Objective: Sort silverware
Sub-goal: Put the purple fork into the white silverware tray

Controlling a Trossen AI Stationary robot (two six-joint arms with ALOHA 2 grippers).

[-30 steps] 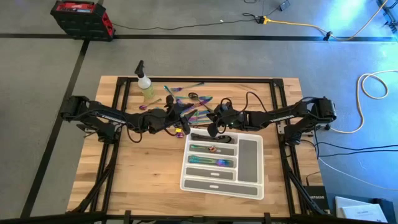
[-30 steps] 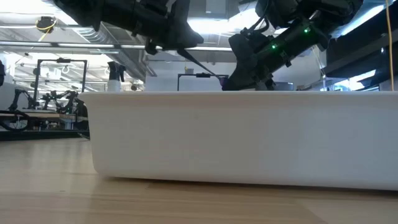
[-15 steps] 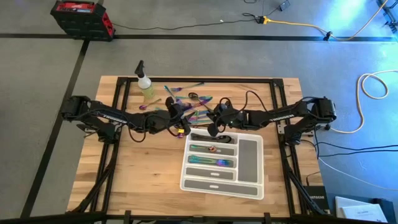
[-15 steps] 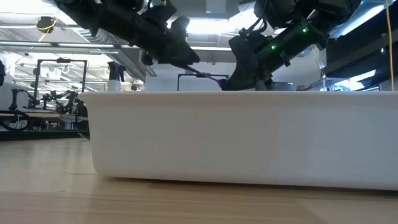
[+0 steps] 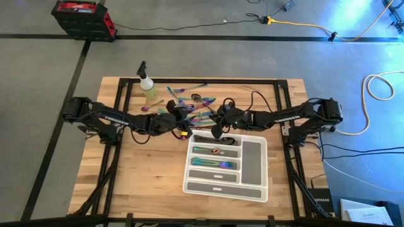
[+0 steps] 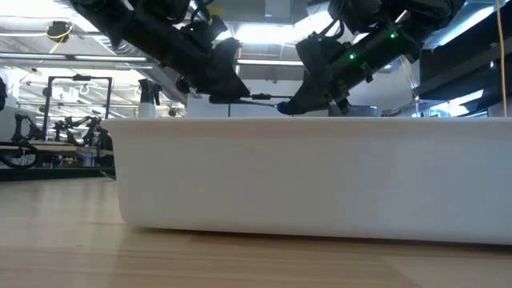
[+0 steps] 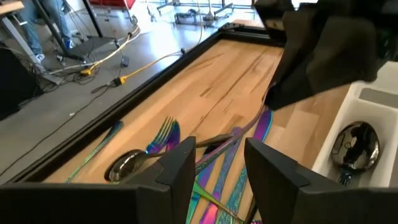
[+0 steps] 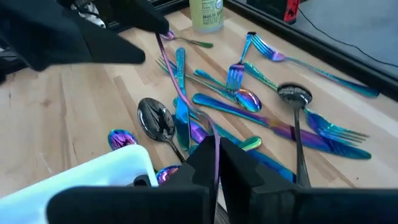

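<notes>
Silverware (image 5: 192, 104) lies piled on the bench (image 5: 145, 170) between bottle (image 5: 149, 90) and tray (image 5: 252, 161). Left gripper (image 5: 184, 121) fingers (image 7: 180, 168) stand part open, holding nothing visible. Right gripper (image 5: 216, 130) fingers (image 8: 202, 155) clamp one iridescent utensil (image 8: 186, 102) above the pile.

The table (image 5: 145, 164) was pale wood with visible grain and a smooth finish. The silverware (image 8: 249, 99) was glossy metal, shimmering purple, green and blue; one spoon (image 8: 157, 119) was dark and mirror-bright. The tray (image 5: 255, 189) looked like matt white plastic. The spray bottle (image 5: 149, 88) was translucent yellow-green plastic.
</notes>
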